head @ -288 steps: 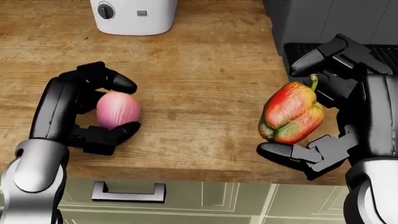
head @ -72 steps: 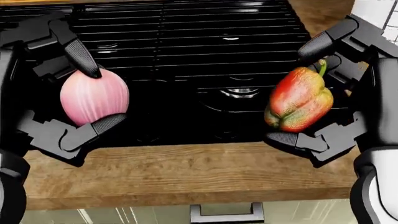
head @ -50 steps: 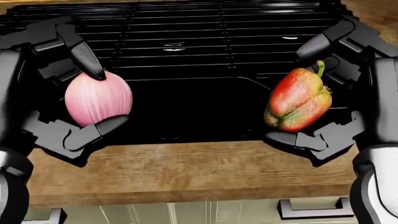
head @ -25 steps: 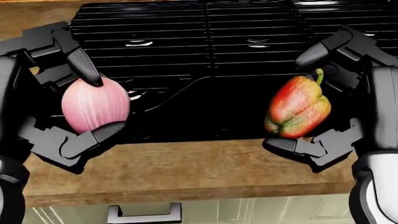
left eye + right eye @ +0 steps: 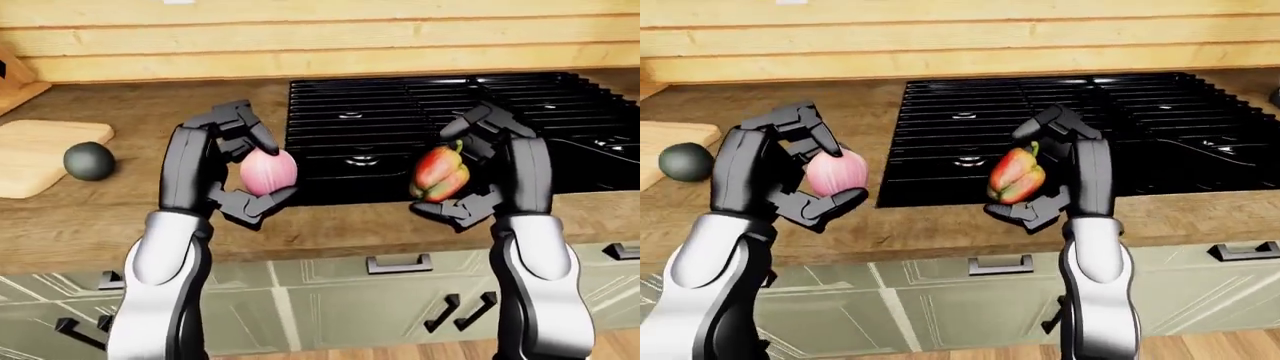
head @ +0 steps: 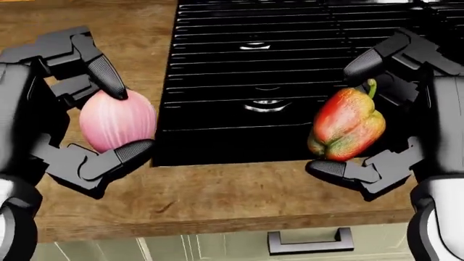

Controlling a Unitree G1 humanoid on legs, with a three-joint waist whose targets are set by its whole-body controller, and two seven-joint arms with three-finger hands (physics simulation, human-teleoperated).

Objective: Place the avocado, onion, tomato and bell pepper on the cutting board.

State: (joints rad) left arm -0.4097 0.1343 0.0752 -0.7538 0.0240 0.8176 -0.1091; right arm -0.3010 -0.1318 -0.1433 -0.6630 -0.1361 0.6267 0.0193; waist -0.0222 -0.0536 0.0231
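My left hand (image 6: 109, 117) is shut on a pink onion (image 6: 117, 120), held above the wooden counter at the left edge of the black stove. On the right, my right hand (image 6: 363, 117) is shut on a red-and-green bell pepper (image 6: 346, 125) over the stove's near edge. In the left-eye view the pale wooden cutting board (image 5: 35, 150) lies at the far left of the counter. A dark green avocado (image 5: 89, 160) rests against the board's right edge. No tomato shows in any view.
A black gas stove (image 5: 440, 120) with grates fills the counter's middle and right. The wooden counter (image 6: 217, 201) ends at pale green drawers with dark handles (image 5: 398, 262). A wooden plank wall (image 5: 320, 37) runs behind.
The whole picture has shifted: the stove slid to the right in the head view and bare counter came in at the left. Both hands keep their grip on the onion and the pepper.
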